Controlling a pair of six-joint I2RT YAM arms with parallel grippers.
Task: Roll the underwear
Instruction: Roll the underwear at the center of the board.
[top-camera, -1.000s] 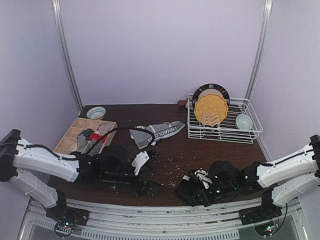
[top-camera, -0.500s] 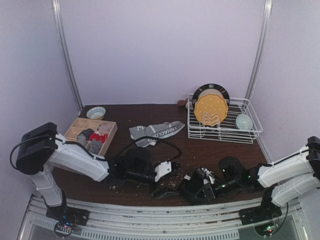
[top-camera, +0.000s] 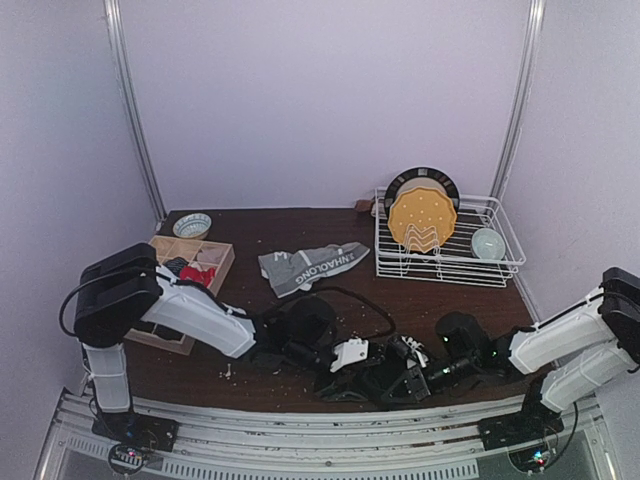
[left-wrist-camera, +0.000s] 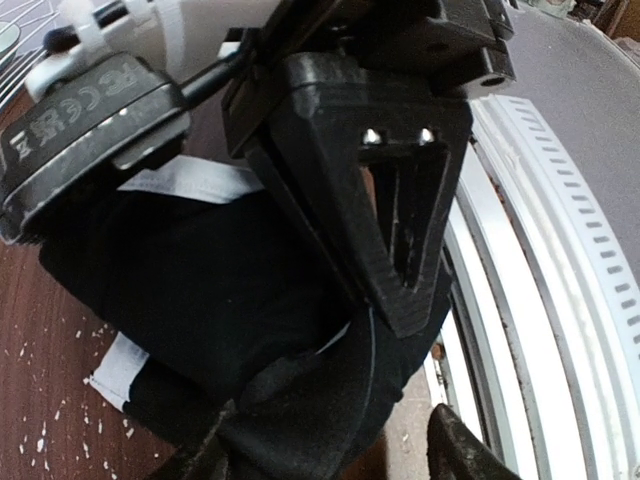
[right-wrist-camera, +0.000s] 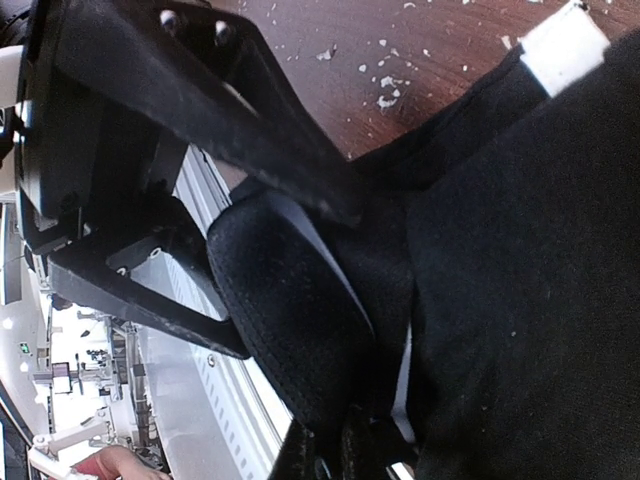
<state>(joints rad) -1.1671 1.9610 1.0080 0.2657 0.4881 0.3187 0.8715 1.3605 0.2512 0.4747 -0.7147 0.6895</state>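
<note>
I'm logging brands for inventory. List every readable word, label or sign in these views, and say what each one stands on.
"INHAOLONG": white letters on the waistband of the grey cloth underwear, top view; the first letter is unsure.
"CE" and "FC": moulded marks on the black plastic housing, left wrist view.
Nothing else is readable.

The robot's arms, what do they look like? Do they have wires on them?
The left arm and the right arm have chunky white shells with black joints. The left gripper and the right gripper are black, and the left one has a white piece behind it. A thin black cable loops beside the left arm. Tiny green lights glow on the right arm.
</note>
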